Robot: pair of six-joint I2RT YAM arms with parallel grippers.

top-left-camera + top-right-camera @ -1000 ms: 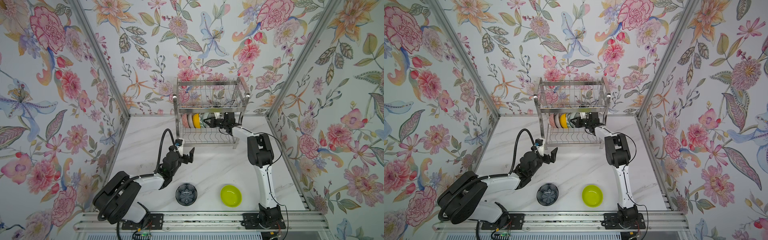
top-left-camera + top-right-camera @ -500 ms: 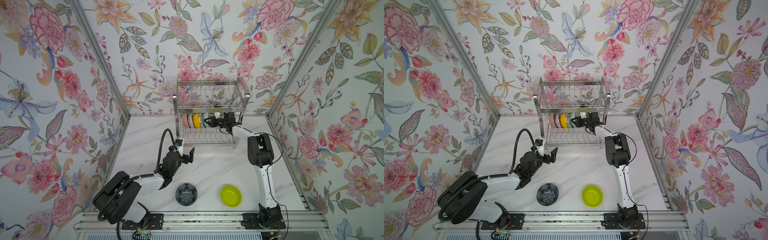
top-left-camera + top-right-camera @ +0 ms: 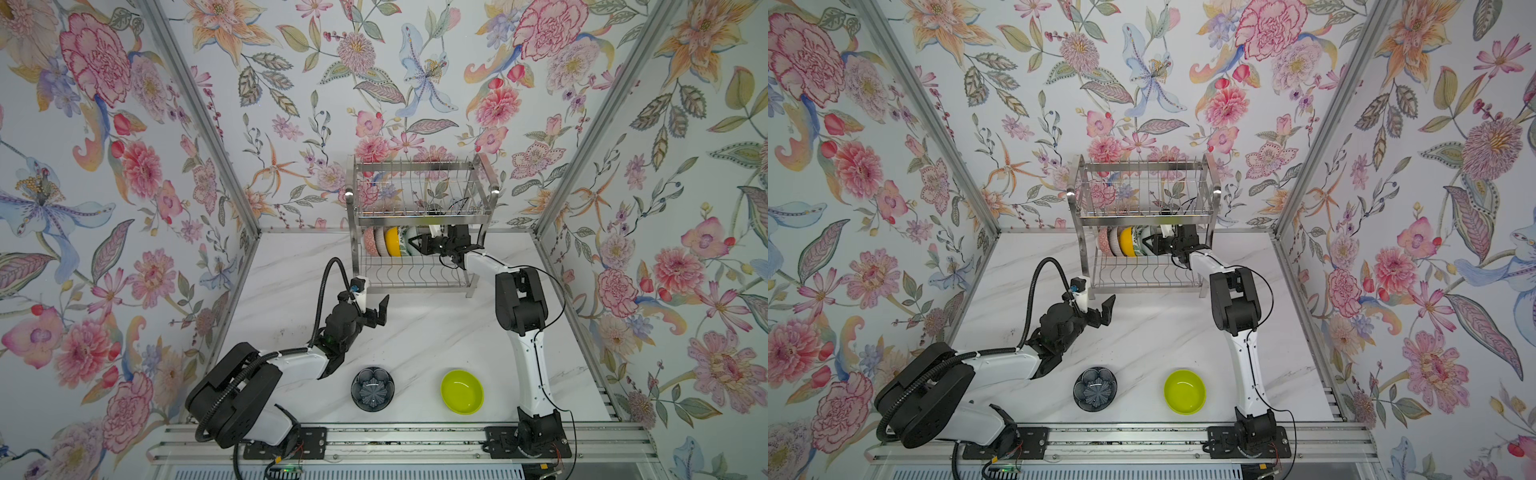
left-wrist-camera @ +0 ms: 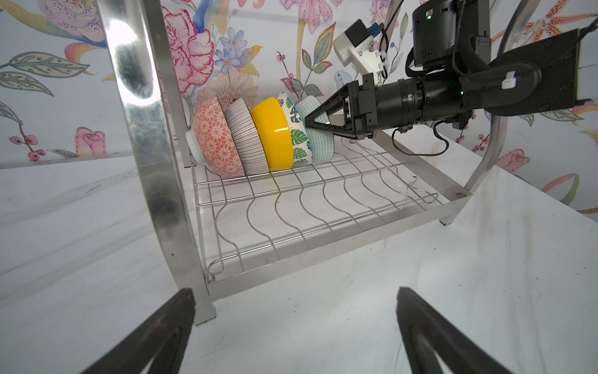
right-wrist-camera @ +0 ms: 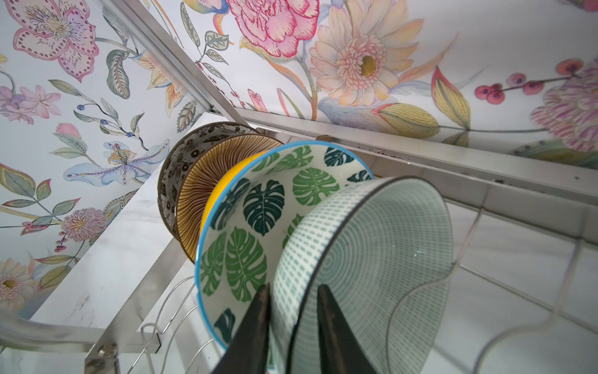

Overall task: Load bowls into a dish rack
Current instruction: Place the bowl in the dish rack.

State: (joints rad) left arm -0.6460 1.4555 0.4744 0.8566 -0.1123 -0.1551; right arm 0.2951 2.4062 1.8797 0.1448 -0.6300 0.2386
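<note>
right claw [image 5: 294,288] straddles mint bowl [image 4: 320,145] rim, jaws easing apart, grip unclear | bowl seated fifth in rack [image 4: 155,162] | left claw [image 4: 293,291] open, empty | dark bowl [image 3: 372,388], lime bowl [image 3: 462,392] still to load

5 bowls [image 4: 271,134] in dish rack [image 4: 323,249]

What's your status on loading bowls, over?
Left end effector open. Right end effector astride mint bowl rim in dish rack, grip unclear. Dark bowl, lime bowl on table. Nothing blocking.
</note>
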